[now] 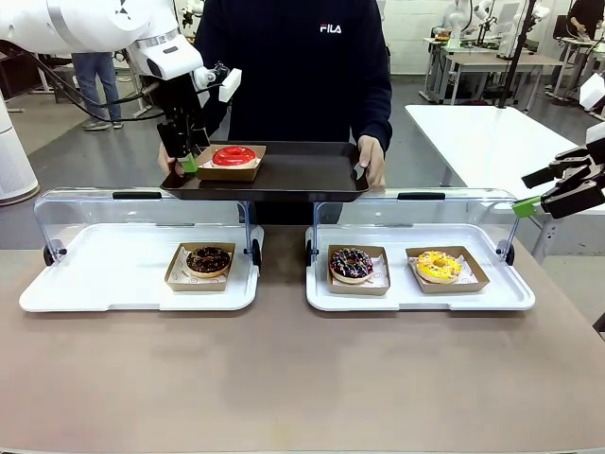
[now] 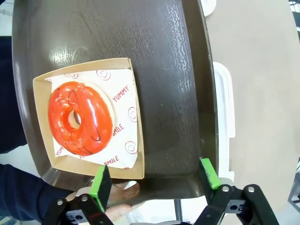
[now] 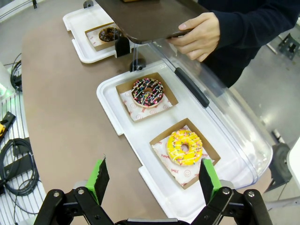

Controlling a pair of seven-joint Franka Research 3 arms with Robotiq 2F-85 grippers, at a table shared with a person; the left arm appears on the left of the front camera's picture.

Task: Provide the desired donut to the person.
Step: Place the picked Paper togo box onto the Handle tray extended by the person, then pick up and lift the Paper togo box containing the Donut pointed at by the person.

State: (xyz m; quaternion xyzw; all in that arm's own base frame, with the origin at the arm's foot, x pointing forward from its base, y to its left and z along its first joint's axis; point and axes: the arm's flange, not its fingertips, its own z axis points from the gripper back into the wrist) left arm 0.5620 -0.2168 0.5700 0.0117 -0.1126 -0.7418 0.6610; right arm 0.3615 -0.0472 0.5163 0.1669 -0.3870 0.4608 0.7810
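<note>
Left gripper (image 2: 154, 177) hangs open and empty over the person's (image 1: 293, 76) dark tray (image 2: 173, 70), the red-glazed donut (image 2: 79, 118) in its cardboard box (image 2: 133, 161) resting just beside one finger, while the right gripper (image 1: 534, 189) sits open, well apart.

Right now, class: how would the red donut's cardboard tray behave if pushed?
The cardboard tray would probably slide: the dark serving tray looks glossy. Its thin walls likely flex if pinched. The red donut rests on paper, so may shift.
</note>
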